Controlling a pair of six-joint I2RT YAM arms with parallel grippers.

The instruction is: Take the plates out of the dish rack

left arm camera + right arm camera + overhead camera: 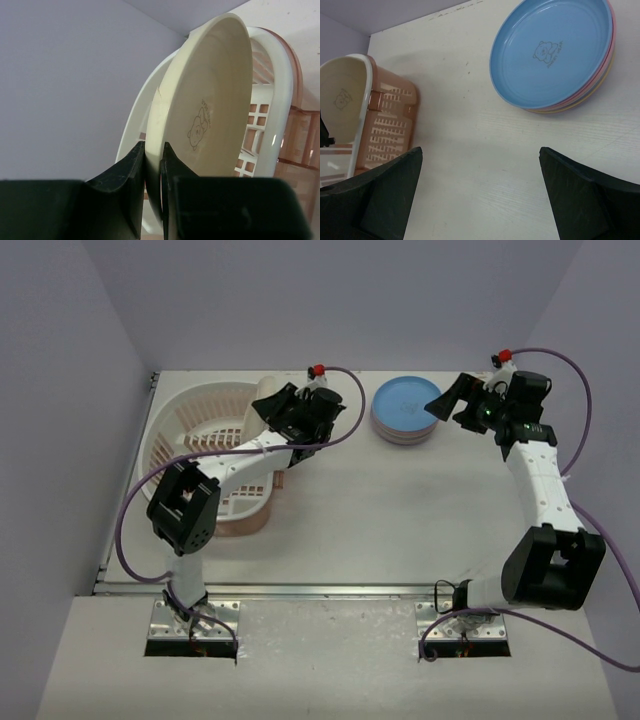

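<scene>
While the cream plate point(210, 110) stands upright on edge, its rim is pinched between the fingers of the left claw point(153, 150), which is nearly closed on it. A small bear drawing point(198, 131) marks the plate's inner face. It is at the two-o'clock end of the dish rack point(190, 430); whether it rests on the grid floor cannot be told. Seen from above, the rack lies at ten o'clock on the desk point(380, 510). At one o'clock a blue plate point(550, 50) tops a stack, with a pink plate's point(612, 35) edge showing beneath. Just at the stack's three o'clock, the right claw point(479, 152) hangs spread wide and holds nothing.
</scene>
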